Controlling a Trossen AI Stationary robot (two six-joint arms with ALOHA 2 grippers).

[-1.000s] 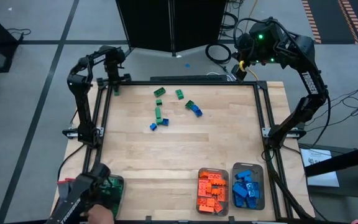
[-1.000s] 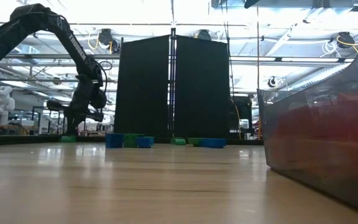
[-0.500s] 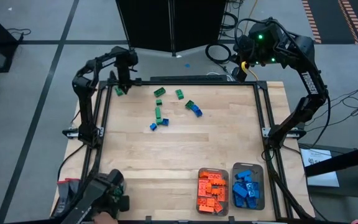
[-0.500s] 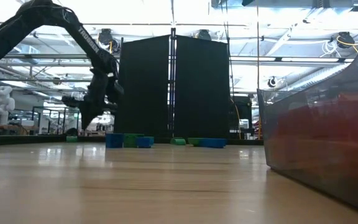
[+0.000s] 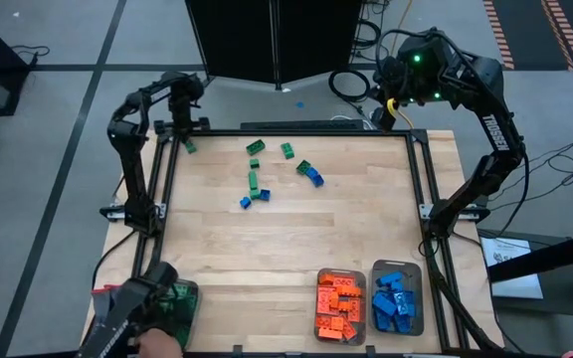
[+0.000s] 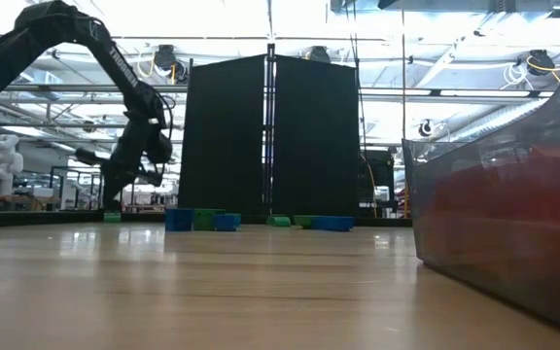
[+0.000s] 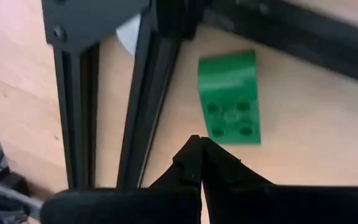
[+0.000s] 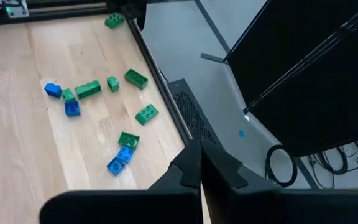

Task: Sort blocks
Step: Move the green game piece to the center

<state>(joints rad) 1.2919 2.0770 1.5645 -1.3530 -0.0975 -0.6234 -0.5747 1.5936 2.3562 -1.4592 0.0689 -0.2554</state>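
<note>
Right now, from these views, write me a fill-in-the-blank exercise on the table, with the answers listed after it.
1. The tray beside the blue-filled tray holds ____ blocks.
2. The left gripper hangs over the table's far-left corner beside a lone ____ block.
3. The left gripper's fingers are ____.
4. The loose blocks on the wood are green and ____.

Missing words: orange; green; shut; blue

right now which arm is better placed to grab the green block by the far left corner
Left. The left gripper hovers shut right beside that green block, while the right gripper waits, also shut, beyond the table's far right corner.
</note>
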